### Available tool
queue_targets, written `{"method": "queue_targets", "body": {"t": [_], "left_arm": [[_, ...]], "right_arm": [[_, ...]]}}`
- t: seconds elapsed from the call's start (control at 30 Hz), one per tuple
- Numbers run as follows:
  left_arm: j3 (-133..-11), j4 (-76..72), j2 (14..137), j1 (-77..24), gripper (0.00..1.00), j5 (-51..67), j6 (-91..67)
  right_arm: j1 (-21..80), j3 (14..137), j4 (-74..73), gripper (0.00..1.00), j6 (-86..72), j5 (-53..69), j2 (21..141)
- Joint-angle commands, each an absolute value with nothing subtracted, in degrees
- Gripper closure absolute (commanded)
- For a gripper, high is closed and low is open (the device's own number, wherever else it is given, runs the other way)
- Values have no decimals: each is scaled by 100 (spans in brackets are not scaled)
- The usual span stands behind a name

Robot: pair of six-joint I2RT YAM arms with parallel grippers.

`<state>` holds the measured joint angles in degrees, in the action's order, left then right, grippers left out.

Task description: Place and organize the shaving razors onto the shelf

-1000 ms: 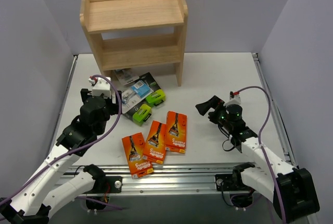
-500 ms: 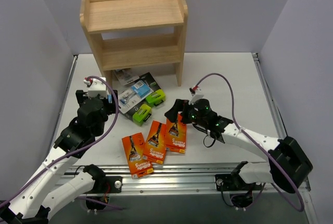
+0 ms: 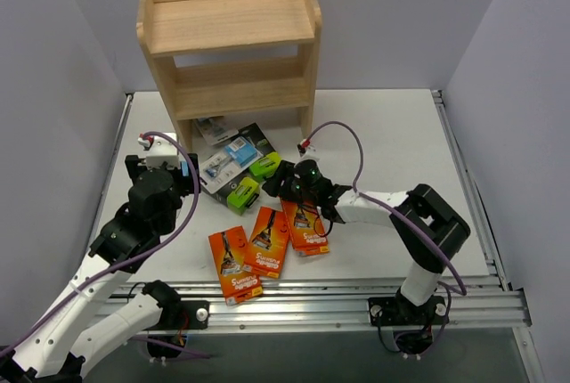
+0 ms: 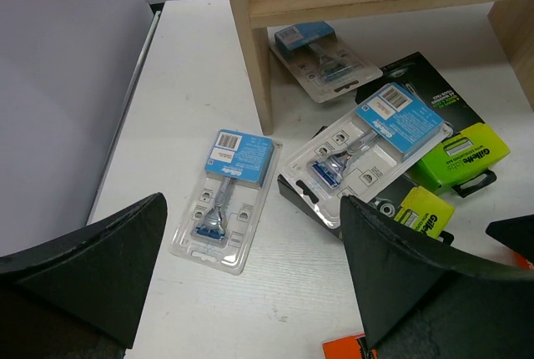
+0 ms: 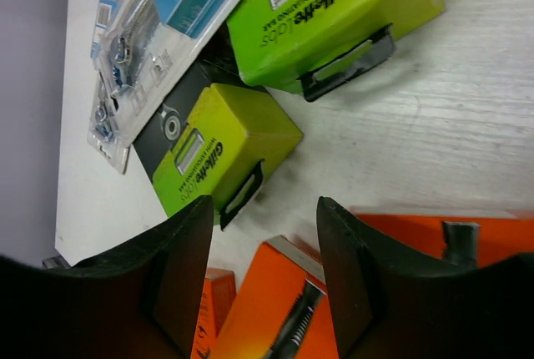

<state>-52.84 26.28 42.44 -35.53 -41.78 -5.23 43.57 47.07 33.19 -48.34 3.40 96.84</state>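
The wooden shelf [image 3: 227,40] stands at the back, and its leg [image 4: 250,42] shows in the left wrist view. Three orange razor boxes [image 3: 267,240] lie side by side in front. Two black-and-lime boxes [image 3: 242,191] [image 5: 221,146] and clear blister packs [image 3: 236,153] [image 4: 225,200] lie near the shelf foot. My right gripper [image 3: 283,185] [image 5: 265,209] hovers low over the orange boxes' far ends; its jaws are open to a middling gap over a box corner [image 5: 284,300], gripping nothing. My left gripper [image 3: 158,172] [image 4: 250,209] stands wide open above a blister pack.
Grey walls close in the table on the left, right and back. A metal rail [image 3: 338,298] runs along the front edge. One blister pack [image 4: 317,58] lies partly under the shelf's lowest tier. Purple cables loop over both arms.
The right arm swung from the right side of the table leftward to the orange boxes, and its jaws narrowed. The rightmost orange box turned slightly. The left arm drifted slightly left.
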Motion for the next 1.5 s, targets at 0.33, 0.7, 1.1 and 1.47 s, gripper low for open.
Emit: {"method": "queue_targets", "body": {"t": [0.33, 0.7, 1.1, 1.47], "left_arm": [[-5300, 2461, 4131, -3577, 6, -4122, -580], [-5300, 2461, 3929, -3577, 6, -4087, -598], [-5300, 2443, 3850, -3586, 6, -3964, -598], [-5282, 2443, 3841, -3586, 6, -3990, -606]], "right_arm": [[4790, 5458, 3288, 66, -5107, 220, 10336], [4931, 5669, 3199, 68, -5194, 202, 10819], [4992, 5827, 3480, 70, -5326, 281, 11144], [5054, 5906, 3403, 100, -5502, 273, 10426]]}}
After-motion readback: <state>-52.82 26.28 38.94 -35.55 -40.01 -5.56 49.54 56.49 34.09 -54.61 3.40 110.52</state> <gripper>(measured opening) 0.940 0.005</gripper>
